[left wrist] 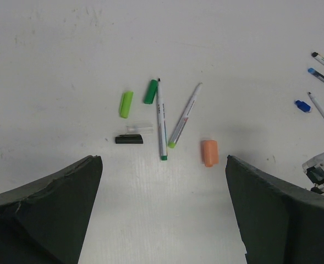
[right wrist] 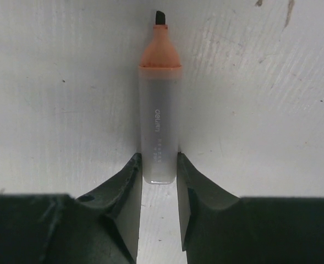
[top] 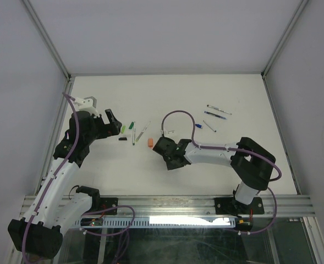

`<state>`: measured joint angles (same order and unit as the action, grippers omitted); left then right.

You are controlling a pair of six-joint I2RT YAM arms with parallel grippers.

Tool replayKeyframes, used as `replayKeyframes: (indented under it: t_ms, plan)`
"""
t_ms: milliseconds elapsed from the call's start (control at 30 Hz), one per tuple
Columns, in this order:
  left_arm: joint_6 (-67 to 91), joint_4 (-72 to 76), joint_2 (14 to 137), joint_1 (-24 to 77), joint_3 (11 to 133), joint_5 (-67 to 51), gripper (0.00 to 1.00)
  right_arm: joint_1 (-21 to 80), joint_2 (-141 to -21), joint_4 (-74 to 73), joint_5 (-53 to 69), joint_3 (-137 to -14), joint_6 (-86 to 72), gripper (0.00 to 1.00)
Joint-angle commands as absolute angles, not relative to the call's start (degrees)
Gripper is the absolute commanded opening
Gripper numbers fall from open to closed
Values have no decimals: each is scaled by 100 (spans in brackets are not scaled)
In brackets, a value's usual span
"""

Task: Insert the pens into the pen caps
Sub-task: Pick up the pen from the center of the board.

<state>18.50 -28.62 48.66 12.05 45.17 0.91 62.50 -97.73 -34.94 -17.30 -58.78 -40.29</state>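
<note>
My right gripper (right wrist: 159,165) is shut on the rear end of a pale-barrelled marker (right wrist: 159,110) with an orange neck and dark tip, pointing away over the white table. In the top view this gripper (top: 163,145) is just right of the orange cap (top: 150,142). My left gripper (left wrist: 163,165) is open and empty above the table, its jaws wide apart. Ahead of it lie a lime cap (left wrist: 126,104), a dark green cap (left wrist: 150,91), a black cap (left wrist: 129,139), the orange cap (left wrist: 209,152) and two pale pens (left wrist: 161,119) (left wrist: 184,115).
A clear cap (left wrist: 139,128) lies above the black one. A blue cap (left wrist: 302,105) and several slim pens (top: 217,113) lie at the far right. Metal frame posts and grey walls bound the table (top: 244,93). The left gripper also shows in the top view (top: 113,122).
</note>
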Motion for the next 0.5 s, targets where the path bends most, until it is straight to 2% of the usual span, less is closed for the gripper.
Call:
replayKeyframes:
  t_ms: [0, 100, 267, 467]
  plan:
    - [2464, -2612, 4797, 1258, 4665, -449, 99, 6292, -9624, -4045, -2114, -5518, -4334, 6]
    - [2874, -2513, 4863, 1257, 4645, -853, 99, 6289, -9125, -3811, -2162, -5400, -4429, 0]
    - [3499, -2056, 4878, 1327, 4304, -1396, 99, 6275, -8139, -2918, -1869, -4790, -4639, 0]
    - [4173, -1426, 4906, 2044, 3885, -1378, 99, 6267, -7454, -2091, -1586, -4364, -4777, 0]
